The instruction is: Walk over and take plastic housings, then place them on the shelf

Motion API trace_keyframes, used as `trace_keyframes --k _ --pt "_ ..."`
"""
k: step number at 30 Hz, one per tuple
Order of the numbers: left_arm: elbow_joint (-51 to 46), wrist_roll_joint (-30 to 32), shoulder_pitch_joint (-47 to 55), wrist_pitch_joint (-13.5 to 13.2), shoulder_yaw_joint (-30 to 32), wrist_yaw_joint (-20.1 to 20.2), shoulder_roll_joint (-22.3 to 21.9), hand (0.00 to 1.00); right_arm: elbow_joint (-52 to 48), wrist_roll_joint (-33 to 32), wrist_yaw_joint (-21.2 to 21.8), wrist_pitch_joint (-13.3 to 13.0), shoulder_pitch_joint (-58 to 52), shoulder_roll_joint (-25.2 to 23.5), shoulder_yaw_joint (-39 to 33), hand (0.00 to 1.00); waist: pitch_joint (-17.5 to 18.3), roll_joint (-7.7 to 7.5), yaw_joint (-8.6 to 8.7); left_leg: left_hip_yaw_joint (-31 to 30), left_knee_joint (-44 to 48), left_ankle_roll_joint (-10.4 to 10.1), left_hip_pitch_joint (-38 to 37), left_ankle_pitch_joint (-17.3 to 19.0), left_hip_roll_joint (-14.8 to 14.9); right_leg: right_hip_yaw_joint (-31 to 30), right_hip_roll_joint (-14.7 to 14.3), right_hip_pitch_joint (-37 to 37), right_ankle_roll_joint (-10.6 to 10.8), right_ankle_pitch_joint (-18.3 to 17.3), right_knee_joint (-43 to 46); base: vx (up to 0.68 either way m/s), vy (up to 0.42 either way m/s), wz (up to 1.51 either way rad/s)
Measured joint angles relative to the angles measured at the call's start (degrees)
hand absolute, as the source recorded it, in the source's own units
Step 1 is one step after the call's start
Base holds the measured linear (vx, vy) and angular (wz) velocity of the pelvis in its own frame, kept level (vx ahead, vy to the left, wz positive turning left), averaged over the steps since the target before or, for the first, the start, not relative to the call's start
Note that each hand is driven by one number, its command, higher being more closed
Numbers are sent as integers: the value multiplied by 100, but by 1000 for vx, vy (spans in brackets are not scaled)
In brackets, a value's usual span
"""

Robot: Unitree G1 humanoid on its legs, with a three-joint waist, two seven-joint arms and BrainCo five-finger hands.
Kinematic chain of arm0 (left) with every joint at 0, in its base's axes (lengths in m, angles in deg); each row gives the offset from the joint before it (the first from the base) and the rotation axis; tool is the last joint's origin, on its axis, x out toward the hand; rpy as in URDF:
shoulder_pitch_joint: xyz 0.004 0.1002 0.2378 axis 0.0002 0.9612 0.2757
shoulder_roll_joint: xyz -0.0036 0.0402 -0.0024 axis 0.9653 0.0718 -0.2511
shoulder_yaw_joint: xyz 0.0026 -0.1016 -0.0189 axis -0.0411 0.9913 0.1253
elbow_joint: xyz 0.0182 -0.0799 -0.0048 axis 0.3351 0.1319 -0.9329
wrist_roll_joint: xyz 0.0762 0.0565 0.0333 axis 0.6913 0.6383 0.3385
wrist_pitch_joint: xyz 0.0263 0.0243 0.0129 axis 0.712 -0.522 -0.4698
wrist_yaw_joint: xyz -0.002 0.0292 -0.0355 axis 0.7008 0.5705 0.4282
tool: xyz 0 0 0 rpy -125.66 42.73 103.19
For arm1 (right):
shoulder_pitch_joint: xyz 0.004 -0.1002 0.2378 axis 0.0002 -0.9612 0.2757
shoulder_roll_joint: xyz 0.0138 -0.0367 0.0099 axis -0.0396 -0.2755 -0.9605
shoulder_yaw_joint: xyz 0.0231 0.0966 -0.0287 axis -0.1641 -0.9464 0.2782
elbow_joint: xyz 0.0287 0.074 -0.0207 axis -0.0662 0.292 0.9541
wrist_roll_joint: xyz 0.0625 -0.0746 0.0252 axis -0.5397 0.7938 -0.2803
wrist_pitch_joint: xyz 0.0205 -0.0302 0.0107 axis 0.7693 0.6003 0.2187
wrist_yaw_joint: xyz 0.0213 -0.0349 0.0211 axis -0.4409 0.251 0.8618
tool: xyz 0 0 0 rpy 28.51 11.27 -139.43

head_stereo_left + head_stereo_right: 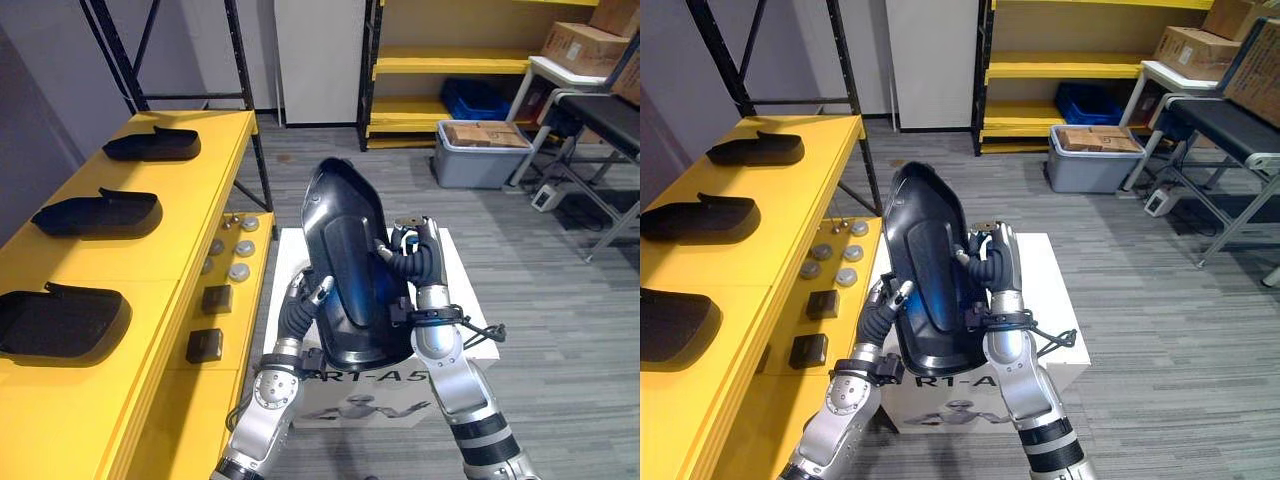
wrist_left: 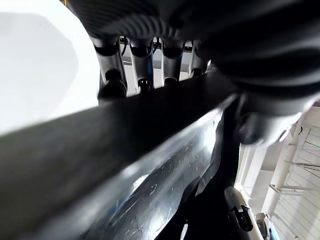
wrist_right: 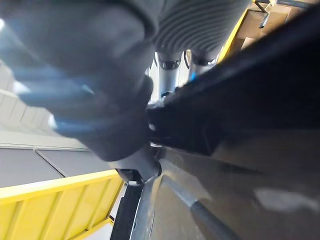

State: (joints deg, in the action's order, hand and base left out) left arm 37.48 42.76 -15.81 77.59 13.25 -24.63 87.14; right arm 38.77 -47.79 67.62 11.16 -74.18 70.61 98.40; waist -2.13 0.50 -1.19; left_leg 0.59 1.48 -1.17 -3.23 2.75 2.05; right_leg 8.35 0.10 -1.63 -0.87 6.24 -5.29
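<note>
Both hands are clamped on one glossy black plastic housing [image 1: 350, 270], which you are holding upright at the centre of your head view, over a white box [image 1: 458, 285] on the floor. The housing is a long, scoop-shaped shell with a narrower rounded top and a broader bottom. It has a raised panel down its middle, and light glints along its lower curve.

Your left hand [image 1: 300, 308] takes the housing's rim at about 7 o'clock, its fingers [image 2: 142, 52] curled over the edge in the left wrist view. Your right hand [image 1: 415, 255] takes the rim at about 3 o'clock, its fingers [image 3: 167, 64] also wrapped round the edge.

At 9 o'clock runs the yellow shelf [image 1: 190, 200], its long edge close beside your left arm. Three more black housings lie flat on it, well apart: one at 11 o'clock [image 1: 152, 145], one at 10 o'clock [image 1: 97, 213] and one at 8 o'clock [image 1: 60, 322]. Bare yellow surface shows between them.

On a lower yellow ledge next to the box sit small grey round pieces [image 1: 240, 247] and two dark square blocks [image 1: 216, 298]. A black rack upright [image 1: 250, 110] stands at the shelf's far corner, near 12 o'clock. From 2 to 4 o'clock there is open grey floor [image 1: 560, 320], and a grey bin [image 1: 480, 160] stands at 1 o'clock.
</note>
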Motion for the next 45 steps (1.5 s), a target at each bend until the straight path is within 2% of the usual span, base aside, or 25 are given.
trace_keyframes --k 1,12,18,20,23,24,26,28,32,34,36,38,39,41,45 --pt "0 -16 0 5 5 0 0 100 -27 0 0 -7 0 0 13 0 3 3 17 1 0 0 0 0 1 0 -1 0 0 1 0 0 0 0" --pt "-84 0 -3 101 298 5 -156 100 -452 -406 130 -400 -186 -211 12 0 9 4 20 52 -2 1 -13 1 21 -34 -2 1 13 12 2 0 1 0" --pt "-445 316 -14 113 530 83 -235 100 -1102 -1332 399 -708 -269 -140 -368 0 9 4 30 142 -4 7 -52 4 23 -145 -7 1 19 30 5 -13 18 -8" --pt "-502 365 65 111 825 111 -326 100 -1547 -1938 390 -901 -262 -130 -1217 0 9 5 29 158 -8 11 -70 8 22 -155 -7 -7 22 31 4 -18 13 -4" --pt "-507 458 178 112 1181 98 -290 100 -1778 -2727 371 -1164 -260 -36 -2123 0 10 6 45 219 -15 14 -104 15 30 -191 -15 -14 23 31 2 -13 17 -12" --pt "-517 525 244 111 1421 75 -290 100 -1905 -3251 366 -1327 -261 113 -2580 0 11 9 57 271 -17 9 -104 23 38 -276 -26 12 23 31 2 -13 17 -16" --pt "-544 562 306 111 1489 68 -290 100 -1998 -3459 367 -1442 -266 155 -2844 0 11 10 63 282 -16 4 -104 30 44 -288 -35 22 24 31 1 -8 7 -11" --pt "-667 581 442 112 1546 41 -303 100 -2068 -3855 373 -1671 -352 270 -3433 0 11 10 113 278 -17 2 -99 33 47 -289 -38 23 23 31 1 -1 1 2" --pt "-1047 799 731 105 1711 30 -335 100 -1883 -4129 372 -1805 -1071 327 -4254 0 22 27 195 276 -19 7 -93 50 50 -289 -42 35 24 30 2 4 6 -1" --pt "-1231 915 923 97 1920 25 -337 100 -1388 -4146 387 -1789 -1625 328 -4414 0 29 40 298 284 -18 7 -88 62 51 -295 -42 42 25 29 3 7 13 -5" --pt "-1384 951 1107 90 1994 28 -332 100 -784 -4104 427 -1667 -2147 316 -4387 0 30 42 339 297 -18 10 -90 73 55 -306 -46 46 32 24 3 -3 11 -3" --pt "-1595 954 1406 43 1983 40 -336 100 181 -3777 631 -1304 -2759 229 -4354 0 35 57 323 317 -19 11 -90 84 59 -308 -46 47 56 4 3 0 0 0" --pt "-1664 964 1498 34 1983 47 -339 100 401 -3745 674 -1206 -2854 189 -4356 0 37 66 323 318 -19 12 -89 87 60 -308 -46 48 61 0 4 0 0 0" --pt "-1885 1003 1812 2 1978 124 -350 100 1224 -3750 791 -991 -3181 -97 -4363 0 52 111 315 332 -19 15 -91 92 67 -297 -44 39 81 -20 32 0 0 0" --pt "-2088 993 2052 -18 1986 160 -434 100 2166 -3797 1001 -812 -3503 -571 -4281 0 64 142 290 327 -15 7 -121 113 82 -256 -45 -28 79 -59 35 -14 4 4"
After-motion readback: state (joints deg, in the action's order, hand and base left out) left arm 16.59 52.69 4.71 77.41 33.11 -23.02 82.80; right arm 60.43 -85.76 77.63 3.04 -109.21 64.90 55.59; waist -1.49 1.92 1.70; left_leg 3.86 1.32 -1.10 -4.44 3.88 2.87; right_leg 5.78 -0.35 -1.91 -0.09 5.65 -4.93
